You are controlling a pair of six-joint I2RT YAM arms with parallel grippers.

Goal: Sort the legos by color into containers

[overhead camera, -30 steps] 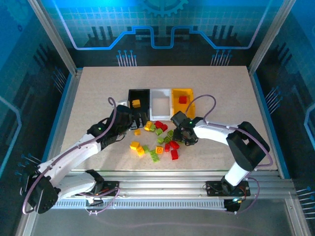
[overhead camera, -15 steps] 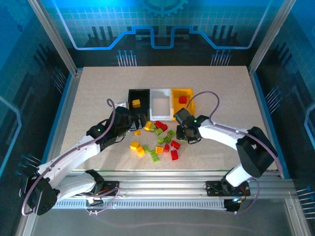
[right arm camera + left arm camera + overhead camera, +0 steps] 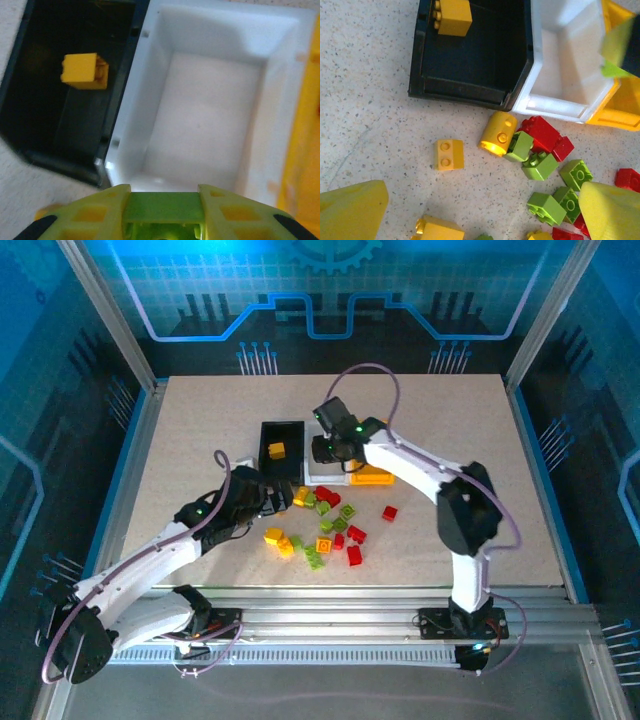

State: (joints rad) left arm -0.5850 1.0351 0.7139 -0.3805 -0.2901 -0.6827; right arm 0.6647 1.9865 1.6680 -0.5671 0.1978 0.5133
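At the left of the overhead frame your left gripper (image 3: 272, 500) hangs low over the table, its yellow fingers (image 3: 355, 207) spread wide with nothing between them. A loose yellow brick (image 3: 449, 154) lies just ahead of it in the middle-left of the wrist view, between the gripper and the black bin (image 3: 427, 75), which already holds a binned yellow brick (image 3: 452, 16). Moving right, the pile of legos (image 3: 322, 525) sits at centre frame. Above it your right gripper (image 3: 164, 197) is clamped on a lime green brick (image 3: 162, 209) and hovers over the white bin (image 3: 210, 115). That is the relation to mind: the bin lies straight beneath and ahead of the fingers, its long axis running up the wrist frame, and the brick hangs over its near end, close to the rim. I judge the release is next, and easing farther in would keep the brick off the rim. Further right stands the yellow bin (image 3: 372, 477), with a stray red brick (image 3: 389, 512) below it
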